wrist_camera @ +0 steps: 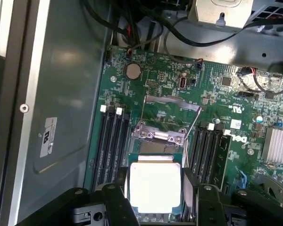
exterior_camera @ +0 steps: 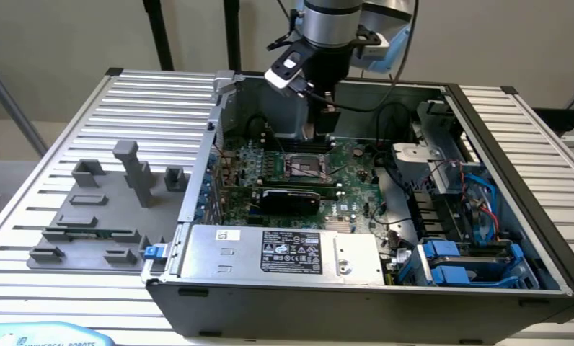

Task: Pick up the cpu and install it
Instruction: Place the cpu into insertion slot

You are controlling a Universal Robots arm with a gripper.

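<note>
In the exterior view, an open computer case (exterior_camera: 364, 310) lies on its side on a slatted table (exterior_camera: 56, 130). Its green motherboard (exterior_camera: 355, 162) faces up, which lets the arm work straight down from above. The gripper (exterior_camera: 321, 137) hangs inside the far half of the case, just above the silver-framed socket (exterior_camera: 301, 167) and slightly to its far side. On the exterior view's left, outside the case, are the grey fixture blocks (exterior_camera: 133, 173). The power supply (exterior_camera: 277, 252) fills the near edge of the case. The chip itself is too small to make out from here.

In the wrist view, the cpu (wrist_camera: 154, 183) sits between the two black fingers (wrist_camera: 117, 200), one pressed to each opposite edge. The gripper (wrist_camera: 155, 200) is therefore clamped on the cpu at a wide spread, which fits the chip's width. The chip looms larger than the socket (wrist_camera: 156, 148) under it, so I judge it to be carried above the board rather than seated. The load plate (wrist_camera: 172, 101) stands swung open, leaving the seat bare to receive the chip.

The cpu lies flat, with its silvery top towards the wrist and its contact side towards the board. It is nearly square, so it has no marked long axis. Its edges are turned slightly from the socket frame and the memory slots (wrist_camera: 111, 141), not parallel as seating it would require.
</note>
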